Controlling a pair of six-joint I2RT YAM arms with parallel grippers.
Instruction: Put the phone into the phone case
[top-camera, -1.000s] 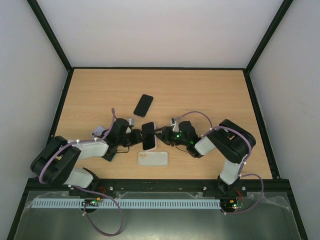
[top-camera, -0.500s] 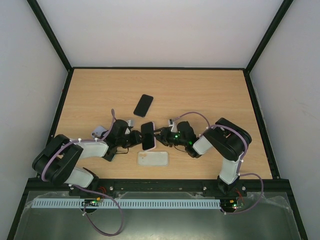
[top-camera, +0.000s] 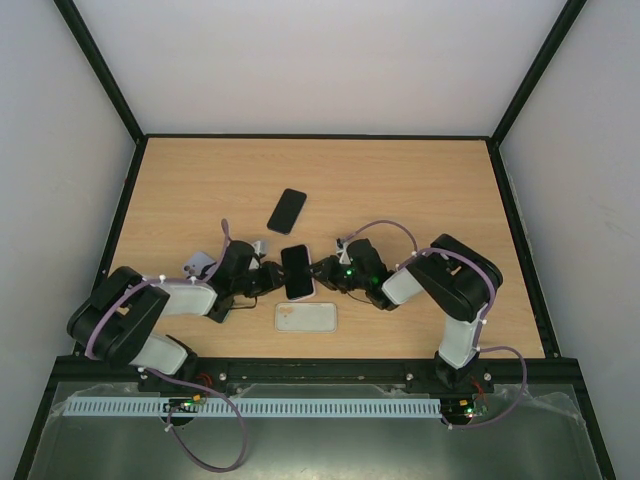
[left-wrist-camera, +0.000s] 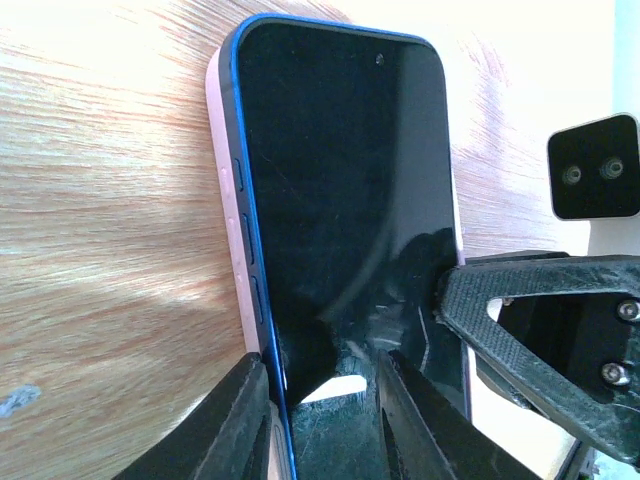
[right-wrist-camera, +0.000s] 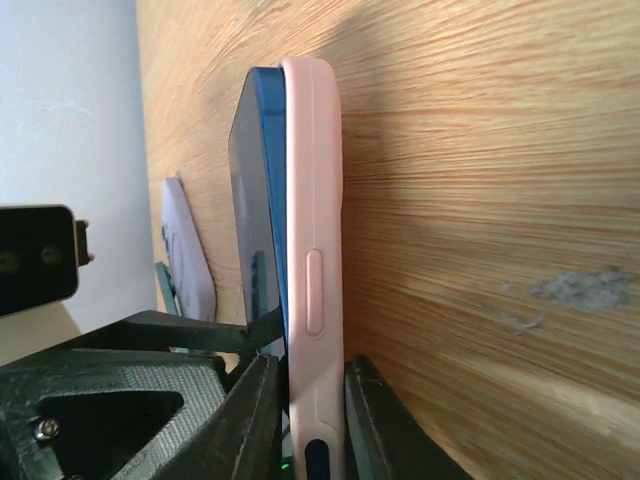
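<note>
A dark-screened phone (top-camera: 297, 270) with blue sides is held between both grippers near the table's front middle. It lies in a pink phone case (left-wrist-camera: 222, 180), screen up. In the right wrist view the phone's (right-wrist-camera: 258, 200) blue side stands a little proud of the case (right-wrist-camera: 312, 200). My left gripper (top-camera: 275, 275) holds the left side; in its own view its jaws (left-wrist-camera: 325, 372) sit at the near end, one finger against the case edge, the other over the glass. My right gripper (top-camera: 322, 270) comes from the right, its fingers (right-wrist-camera: 310, 370) pinching phone and case together.
A second dark phone (top-camera: 287, 210) lies further back on the wooden table (top-camera: 420, 200). A pale case (top-camera: 306, 317) lies flat just in front of the grippers. A lilac case (right-wrist-camera: 186, 262) shows beyond the held phone. The right gripper's finger (left-wrist-camera: 510, 330) crosses the left wrist view.
The right gripper has lowered slightly at the phone and closed on the phone and case. The left gripper has tightened slightly. The phone has barely shifted.
</note>
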